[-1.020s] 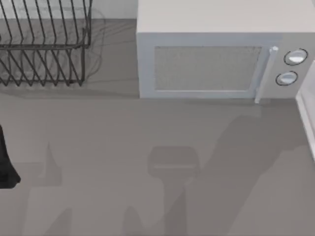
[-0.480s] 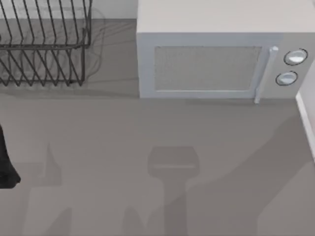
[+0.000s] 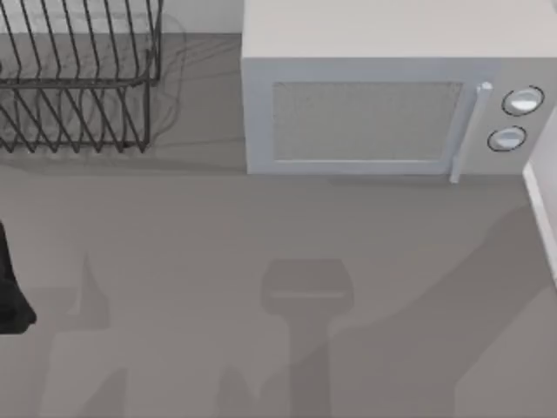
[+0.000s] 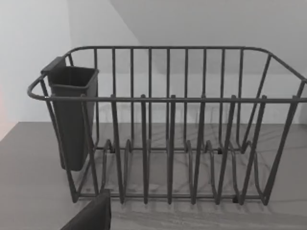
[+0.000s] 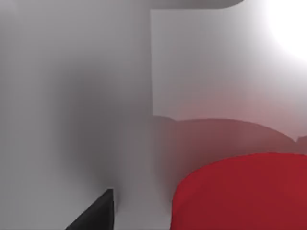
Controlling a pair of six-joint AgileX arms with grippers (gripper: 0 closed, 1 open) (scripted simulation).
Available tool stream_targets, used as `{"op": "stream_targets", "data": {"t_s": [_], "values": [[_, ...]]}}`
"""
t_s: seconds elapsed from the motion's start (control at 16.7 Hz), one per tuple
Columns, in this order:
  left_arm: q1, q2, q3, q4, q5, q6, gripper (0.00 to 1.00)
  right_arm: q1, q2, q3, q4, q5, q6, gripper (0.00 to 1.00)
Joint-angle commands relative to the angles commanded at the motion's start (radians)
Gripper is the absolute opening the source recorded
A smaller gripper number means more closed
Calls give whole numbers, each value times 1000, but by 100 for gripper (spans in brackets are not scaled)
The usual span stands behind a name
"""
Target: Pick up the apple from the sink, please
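Right gripper hovering close over the apple (image 5: 240,194)
Its fingers' spread is unreadable; left arm (image 3: 10,287) is sitting parked near the dish rack (image 3: 78,78).

A dark wire dish rack (image 3: 78,78) stands at the back left of the grey counter (image 3: 218,252), with a dark cutlery cup (image 4: 72,115) hung inside one end of it. Beside the rack, to its right, sits a pale microwave (image 3: 383,96), door shut, with a vertical handle (image 3: 466,131) and two round knobs (image 3: 522,102) on its right edge.

Kitchen counter: microwave (image 3: 383,96) beside dish rack (image 3: 78,78).
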Motion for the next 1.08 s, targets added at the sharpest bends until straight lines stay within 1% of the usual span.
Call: {"op": "stream_targets", "data": {"t_s": [0.6, 0.66, 1.08], "values": [[0, 0, 0, 0, 0, 0, 100, 0, 0, 0, 0, 0, 0, 2], [0, 0, 0, 0, 0, 0, 100, 0, 0, 0, 0, 0, 0, 0], [0, 0, 0, 0, 0, 0, 100, 0, 0, 0, 0, 0, 0, 0]]}}
